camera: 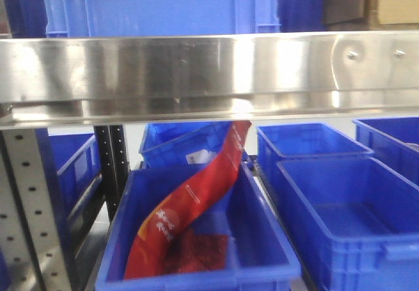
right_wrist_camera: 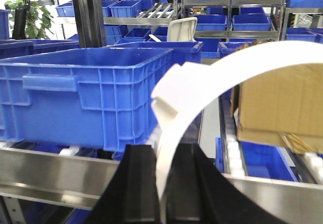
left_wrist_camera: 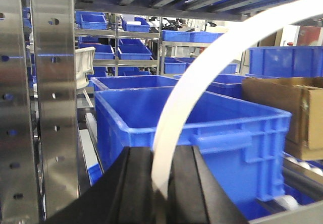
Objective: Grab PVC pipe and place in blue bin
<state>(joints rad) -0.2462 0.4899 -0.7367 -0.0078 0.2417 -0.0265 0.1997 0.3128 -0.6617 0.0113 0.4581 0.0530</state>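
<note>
My left gripper (left_wrist_camera: 160,156) is shut on a long thin white curved strap (left_wrist_camera: 202,77) that arcs up to the right. My right gripper (right_wrist_camera: 162,153) is shut on a like white strap (right_wrist_camera: 237,65) with a flat tab near its bend. The back of a white plastic chair shows partly behind a steel post at the left, far from the jaws. A large blue bin (left_wrist_camera: 202,128) stands just ahead of the left gripper. Another blue bin (right_wrist_camera: 86,90) stands ahead-left of the right gripper. Neither gripper shows in the front view.
A steel shelf beam (camera: 209,75) crosses the front view. Below it a blue bin (camera: 262,238) holds a red pouch (camera: 190,206), with more bins (camera: 353,219) to its right. Cardboard boxes (left_wrist_camera: 292,113) (right_wrist_camera: 282,103) stand at the right. A perforated steel post (left_wrist_camera: 53,98) is close on the left.
</note>
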